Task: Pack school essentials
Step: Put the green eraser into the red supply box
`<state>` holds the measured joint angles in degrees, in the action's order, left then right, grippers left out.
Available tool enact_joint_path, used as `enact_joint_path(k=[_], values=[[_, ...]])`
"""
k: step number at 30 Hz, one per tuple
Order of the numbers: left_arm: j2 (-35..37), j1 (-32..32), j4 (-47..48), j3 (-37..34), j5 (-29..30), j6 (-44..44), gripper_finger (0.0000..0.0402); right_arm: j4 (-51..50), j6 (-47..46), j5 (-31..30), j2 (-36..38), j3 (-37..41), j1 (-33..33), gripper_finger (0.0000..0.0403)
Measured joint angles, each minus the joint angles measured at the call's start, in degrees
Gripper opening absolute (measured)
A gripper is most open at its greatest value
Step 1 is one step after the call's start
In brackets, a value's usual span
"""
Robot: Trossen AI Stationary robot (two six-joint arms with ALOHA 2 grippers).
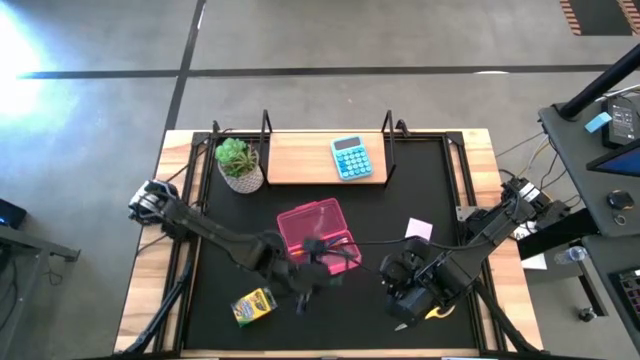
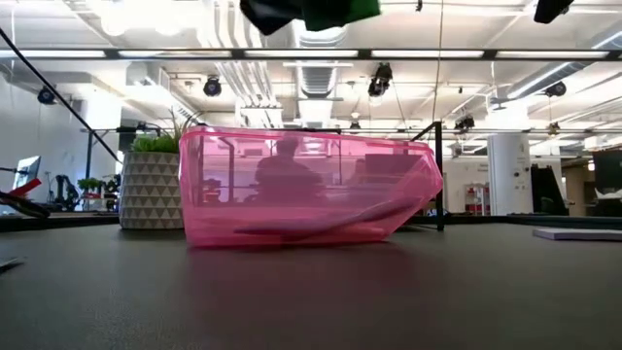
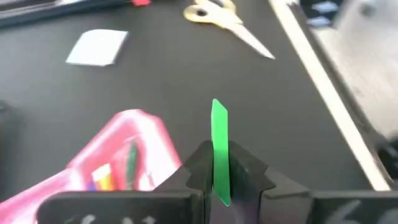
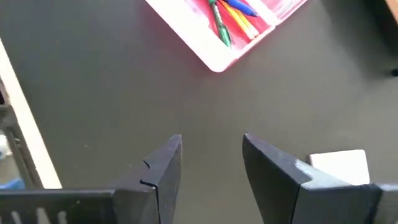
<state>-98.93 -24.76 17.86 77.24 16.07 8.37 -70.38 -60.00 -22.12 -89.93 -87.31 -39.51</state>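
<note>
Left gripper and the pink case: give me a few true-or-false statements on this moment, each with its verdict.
1. The left gripper is shut on a thin green block. True.
2. The right gripper holds the scissors. False: its fingers stand open and empty above bare mat; the scissors lie on the mat.
3. The pink case already holds pens and pencils. True.
4. The calculator lies inside the pink case. False: it lies on the wooden board at the far edge.
5. The crayon box is in the pink case. False: it lies on the mat beside it.
</note>
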Motion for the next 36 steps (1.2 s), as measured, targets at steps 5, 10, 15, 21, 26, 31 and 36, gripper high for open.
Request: enact_joint_path(k=[5, 10, 15, 21, 26, 31, 36], values=[[0.7, 4.8, -0.6, -0.9, 1.5, 5.4, 0.0022, 0.1, 5.3, -0.6, 0.0, 0.0, 0.1, 0.0160], [-3.8, 9.0, -0.2, -2.1, 0.9, 13.0, 0.0022, 0.0, 8.7, -1.0, 0.0, 0.0, 0.2, 0.0160], [-6.8, 12.4, -1.3, -1.9, -0.2, 19.0, 0.0022, -0.1, 10.0, -1.6, 0.0, 0.0, 0.2, 0.0160], [-9.3, 13.9, -3.2, -1.9, -7.8, 20.0, 0.0022, -0.1, 10.7, -2.0, 0.0, 0.0, 0.2, 0.0160], [-11.0, 14.2, -3.9, -1.8, -8.3, 19.9, 0.0022, -0.1, 11.2, -2.0, 0.0, 0.2, 0.2, 0.0160], [-12.3, 14.6, -3.8, -1.9, -8.3, 19.9, 0.0022, -0.2, 11.2, -2.0, 0.0, 0.3, 0.2, 0.0160], [-12.2, 15.0, -4.2, -1.9, -8.2, 19.9, 0.0023, -0.1, 11.1, -2.0, 0.0, 0.4, 0.2, 0.0160]])
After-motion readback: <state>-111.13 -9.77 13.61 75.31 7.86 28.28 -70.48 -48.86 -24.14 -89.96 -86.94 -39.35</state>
